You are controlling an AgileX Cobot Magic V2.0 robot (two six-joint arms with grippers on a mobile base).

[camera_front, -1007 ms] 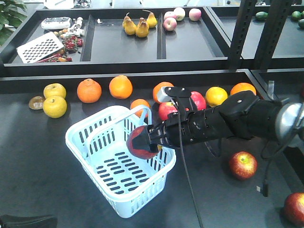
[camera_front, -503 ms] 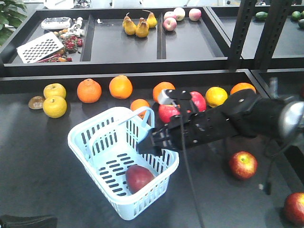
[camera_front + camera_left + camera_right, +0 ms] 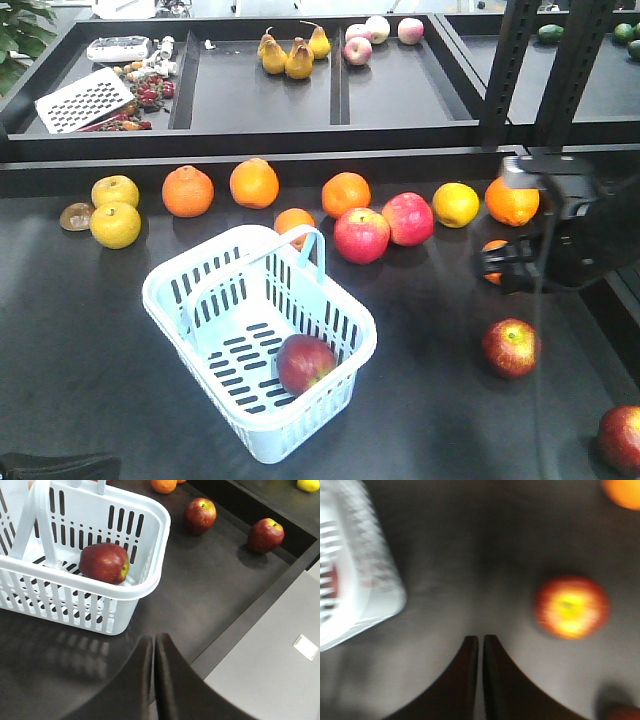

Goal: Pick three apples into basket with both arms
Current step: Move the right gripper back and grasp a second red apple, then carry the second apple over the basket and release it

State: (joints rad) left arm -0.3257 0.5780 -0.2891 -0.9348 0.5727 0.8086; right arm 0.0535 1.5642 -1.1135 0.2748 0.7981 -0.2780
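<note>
The pale blue basket [image 3: 330, 302] stands left of centre on the dark table. One dark red apple [image 3: 305, 362] lies in its near corner and shows over the rim in the left wrist view [image 3: 104, 562]. A second apple [image 3: 511, 347] lies on the table to the right, and a third [image 3: 622, 438] sits at the bottom right edge. My right gripper [image 3: 480, 639] is shut and empty, with that second apple [image 3: 571, 607] ahead to its right. My right arm [image 3: 560, 235] hangs above the table's right side. My left gripper [image 3: 154, 639] is shut and empty, near the basket's corner [image 3: 150, 515].
Two larger pink-red apples [image 3: 361, 235] [image 3: 408, 218] and several oranges [image 3: 254, 183] line the back of the table. Yellow fruit [image 3: 116, 224] lies at the far left. A raised shelf [image 3: 260, 130] with pears and small items runs behind. A black post [image 3: 510, 70] stands at the right.
My right gripper let go of the apple, which dropped into the basket. The right arm then pulled back to the right. The basket shifted slightly.
</note>
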